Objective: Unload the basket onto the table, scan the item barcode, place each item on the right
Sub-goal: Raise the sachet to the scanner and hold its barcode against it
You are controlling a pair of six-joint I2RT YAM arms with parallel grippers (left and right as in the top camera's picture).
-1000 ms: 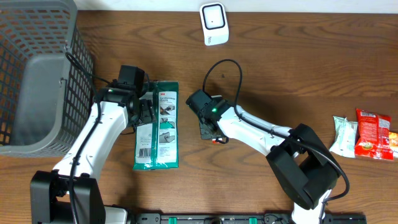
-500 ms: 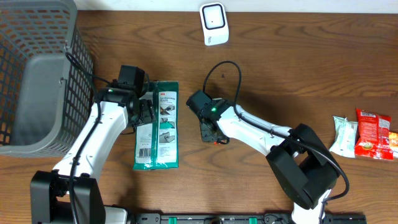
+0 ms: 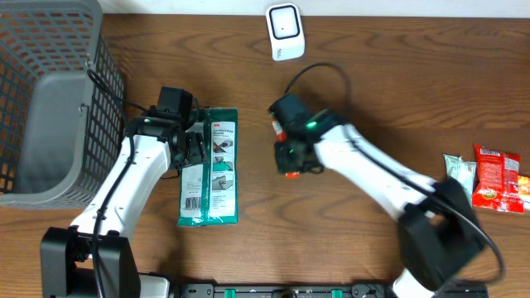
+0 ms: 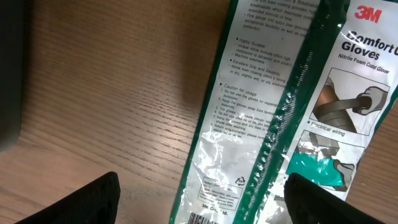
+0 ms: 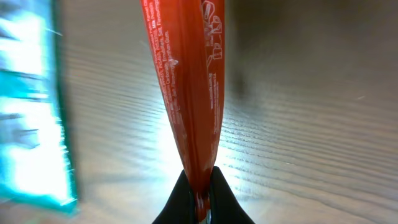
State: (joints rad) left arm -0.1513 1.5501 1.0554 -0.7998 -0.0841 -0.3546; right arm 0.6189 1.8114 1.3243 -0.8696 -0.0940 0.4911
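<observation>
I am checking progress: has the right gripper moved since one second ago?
Yes. In the overhead view the right gripper, shut on a red packet, has shifted away from the green glove pack, slightly toward the white scanner.

Overhead cam: straight down, far. Wrist cams: close, facing tabletop (image 4: pixel 93 93). Shared overhead/L wrist: glove pack (image 4: pixel 292 112).

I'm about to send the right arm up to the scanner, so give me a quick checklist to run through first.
1. Right gripper shut on red packet: ok.
2. Red packet's barcode turned toward scanner: cannot tell.
3. Scanner uncovered: ok.
4. Table bare between red packet and scanner: ok.
5. Left gripper open over gloves pack, not gripping it: ok.
</observation>
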